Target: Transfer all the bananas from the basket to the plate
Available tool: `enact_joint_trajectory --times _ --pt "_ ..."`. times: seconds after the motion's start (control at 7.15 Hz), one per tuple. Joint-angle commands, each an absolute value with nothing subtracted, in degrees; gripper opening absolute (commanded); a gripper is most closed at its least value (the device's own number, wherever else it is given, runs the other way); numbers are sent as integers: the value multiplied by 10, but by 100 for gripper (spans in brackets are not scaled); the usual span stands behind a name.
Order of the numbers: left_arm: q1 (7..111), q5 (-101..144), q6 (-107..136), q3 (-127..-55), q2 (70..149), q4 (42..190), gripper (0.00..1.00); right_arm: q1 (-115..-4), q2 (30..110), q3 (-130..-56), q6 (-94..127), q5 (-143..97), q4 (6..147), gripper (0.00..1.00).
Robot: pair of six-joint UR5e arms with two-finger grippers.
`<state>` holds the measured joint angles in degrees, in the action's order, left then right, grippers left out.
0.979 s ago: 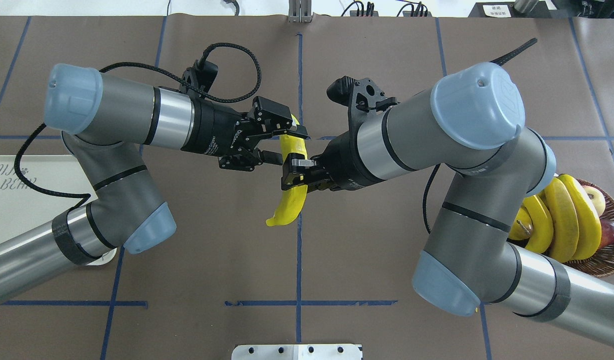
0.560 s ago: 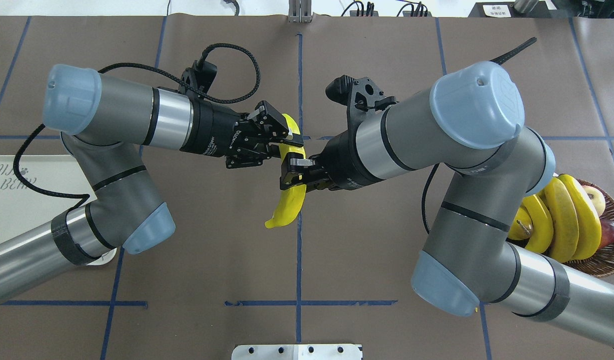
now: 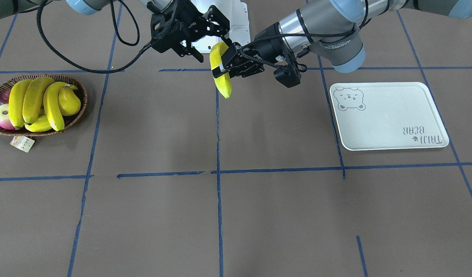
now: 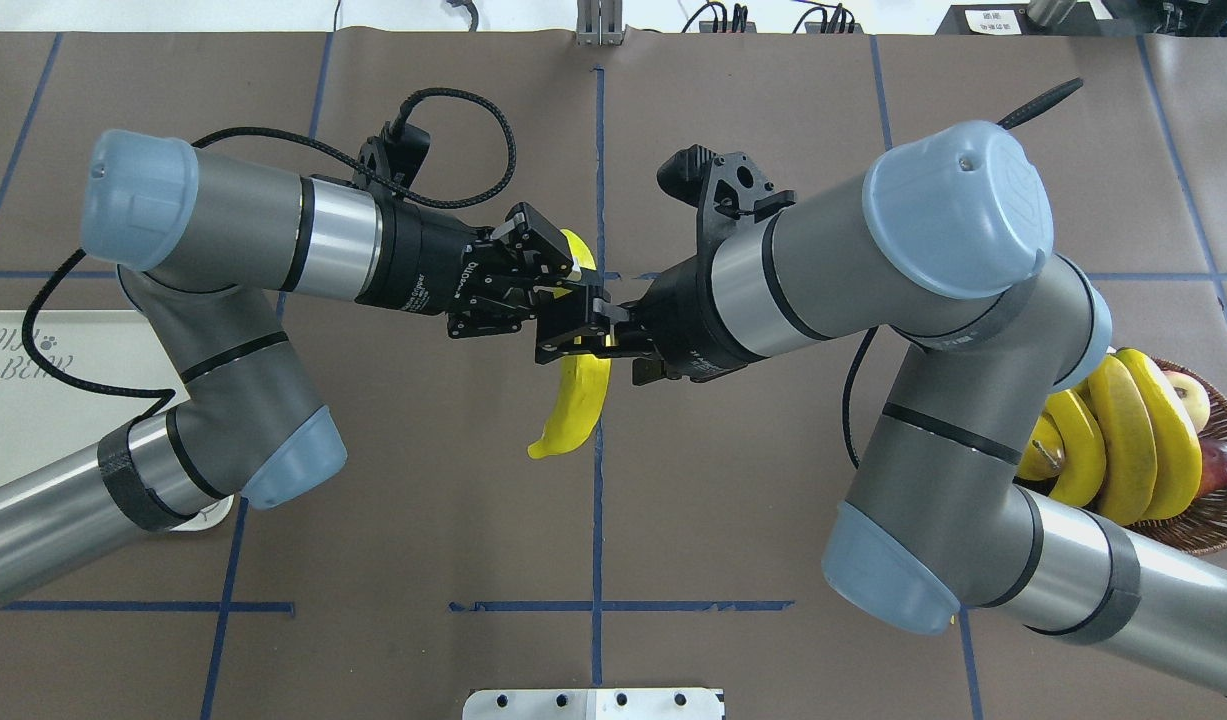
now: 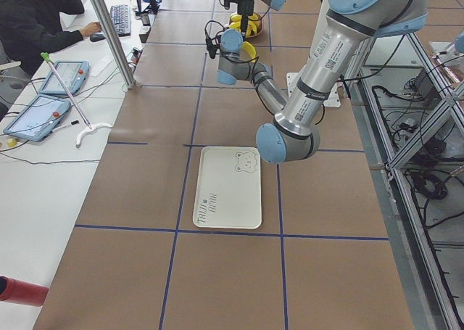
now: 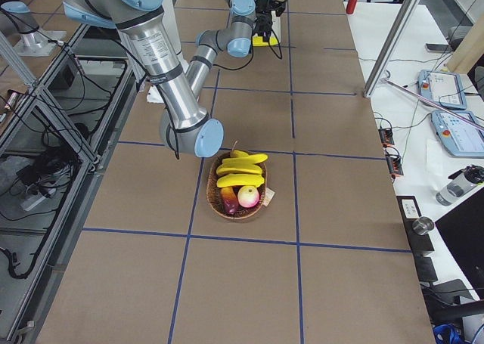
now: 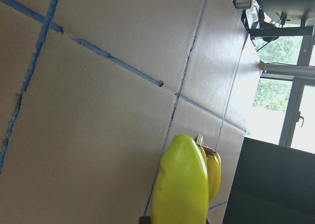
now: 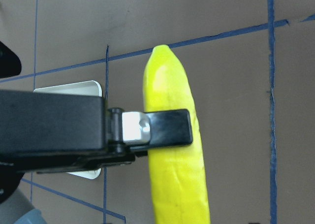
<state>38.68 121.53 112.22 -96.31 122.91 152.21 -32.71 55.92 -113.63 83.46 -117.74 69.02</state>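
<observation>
One yellow banana [image 4: 573, 400] hangs in mid-air over the table's centre line. My left gripper [image 4: 563, 280] is shut on its far part, and the front view shows this grip [image 3: 220, 65] clearly. My right gripper [image 4: 585, 352] stands open around the same banana, its fingers spread apart in the front view [image 3: 210, 40]. More bananas [image 3: 32, 100] lie in the dark wicker basket [image 3: 80, 111] at my right. The white bear plate [image 3: 389, 115] sits at my left with nothing on it. My left arm covers part of the plate [image 4: 33, 400] in the overhead view.
A yellow pear [image 3: 68, 102], a red-yellow apple [image 3: 3, 115] and a dark red fruit [image 3: 1, 98] share the basket. A paper tag [image 3: 22, 143] lies beside it. A person [image 5: 36, 25] sits at the side desk. A white mounting plate [image 4: 593, 703] is at the near edge.
My left gripper closed on the banana's far part. My right gripper, which was shut on the banana's middle, has opened its fingers. The banana has barely moved.
</observation>
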Motion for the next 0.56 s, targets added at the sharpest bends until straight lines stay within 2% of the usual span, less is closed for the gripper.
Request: enact_joint_trajectory --times 0.0,0.28,0.42 --pt "413 1216 1120 -962 1206 1490 0 -330 560 -1141 836 -1166 691 100" --pt "479 1220 994 -968 1140 1406 0 -343 567 -1154 837 -1157 693 100" --pt "500 1222 928 -981 1068 1393 0 -350 576 -1154 836 -1142 693 100"
